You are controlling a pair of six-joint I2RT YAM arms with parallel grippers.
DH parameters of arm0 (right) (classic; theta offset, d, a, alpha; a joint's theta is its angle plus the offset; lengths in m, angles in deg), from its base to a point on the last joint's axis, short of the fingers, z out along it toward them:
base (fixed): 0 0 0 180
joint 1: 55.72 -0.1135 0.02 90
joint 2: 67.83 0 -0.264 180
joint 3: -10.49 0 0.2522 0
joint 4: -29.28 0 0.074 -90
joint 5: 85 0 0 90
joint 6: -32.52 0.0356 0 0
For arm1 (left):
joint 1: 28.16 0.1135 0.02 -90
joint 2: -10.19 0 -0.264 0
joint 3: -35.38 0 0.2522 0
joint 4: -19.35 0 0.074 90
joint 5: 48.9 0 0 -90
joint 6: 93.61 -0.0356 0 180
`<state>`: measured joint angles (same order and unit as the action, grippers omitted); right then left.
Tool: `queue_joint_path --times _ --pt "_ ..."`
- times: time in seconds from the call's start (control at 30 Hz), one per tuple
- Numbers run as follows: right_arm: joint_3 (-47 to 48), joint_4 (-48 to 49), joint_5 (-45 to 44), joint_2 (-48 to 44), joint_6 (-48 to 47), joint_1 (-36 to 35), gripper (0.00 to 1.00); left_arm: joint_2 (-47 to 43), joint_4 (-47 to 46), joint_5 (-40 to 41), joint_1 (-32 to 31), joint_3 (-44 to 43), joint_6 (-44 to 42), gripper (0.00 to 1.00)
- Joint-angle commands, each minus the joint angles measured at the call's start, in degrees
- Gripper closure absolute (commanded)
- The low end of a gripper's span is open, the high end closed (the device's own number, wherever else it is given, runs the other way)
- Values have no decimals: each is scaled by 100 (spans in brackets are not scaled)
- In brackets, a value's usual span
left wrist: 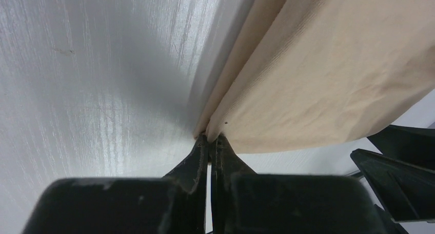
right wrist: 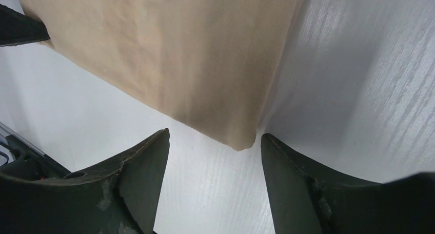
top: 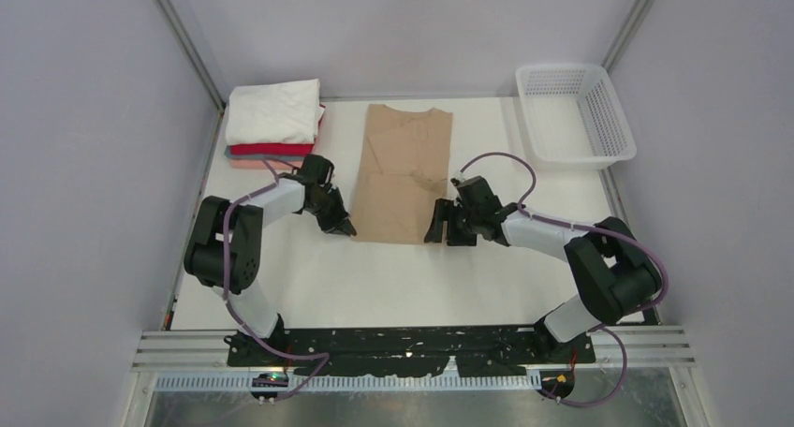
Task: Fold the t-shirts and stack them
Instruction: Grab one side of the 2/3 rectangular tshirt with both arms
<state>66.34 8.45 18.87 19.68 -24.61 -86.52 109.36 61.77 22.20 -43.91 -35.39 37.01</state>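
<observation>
- Tan t-shirt (top: 403, 174) lies flat in the middle of the surface (top: 393, 287). It is already narrowed into a long strip, with the collar end far from the arms and the hem end near them.
- The left pincer (left wrist: 210, 141) sits at the near-left corner of the hem. Its fingers are pressed together on the cloth, and the wrist view shows the layered edge pinched between the tips.
- The right pincer (right wrist: 215, 135) sits at the near-right corner with its fingers apart, one on either side of the corner. The cloth there lies on the surface and is not gripped.
- The two pincers probably take the two hem corners so that the near edge can be lifted level and carried toward the collar, halving the strip. Holding both corners would keep the edge straight. The right side would have to close first.
- The stack (top: 274, 132) of folded t-shirts rests at the far-left corner, near the strip but not touching it. That seems the likely place for the tan one once it is folded.
- Count: one t-shirt is being folded. The stack shows a white t-shirt (top: 273, 110) on top, a red t-shirt (top: 272, 149) below it and a pink t-shirt (top: 255, 164) at the bottom, so three are sure. A thin grey sliver may be a fourth, but it is too small to tell.
- One white basket (top: 615, 118) stands at the far right, well apart from the cloth.
- Two arms work here, each with one pincer.
</observation>
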Motion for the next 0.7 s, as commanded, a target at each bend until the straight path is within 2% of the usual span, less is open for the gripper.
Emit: queue_joint_path --times 0.0,0.13,0.2,0.23,0.3,0.37,0.5,0.67 --pt "-77 169 -190 126 23 -48 32 -39 -312 -95 1 59 27 100" --pt "-59 252 -409 244 -89 -47 45 -162 -459 -102 2 184 32 100" --pt "3 166 -426 300 -188 -48 56 -254 -512 -129 2 223 25 100" --pt "15 99 -371 311 -221 -48 71 -326 -547 -123 2 262 41 100" --pt "37 -83 -105 226 -311 -65 90 -575 -565 -96 -5 407 61 100" --pt "32 -384 72 7 -392 -66 94 -896 -636 -44 -19 648 126 100" --pt "-13 -1226 673 -685 -583 -97 95 -1930 -645 108 -118 1522 244 100" --pt "2 -2334 1643 -1569 -770 -144 95 -3773 360 877 -347 2130 364 100"
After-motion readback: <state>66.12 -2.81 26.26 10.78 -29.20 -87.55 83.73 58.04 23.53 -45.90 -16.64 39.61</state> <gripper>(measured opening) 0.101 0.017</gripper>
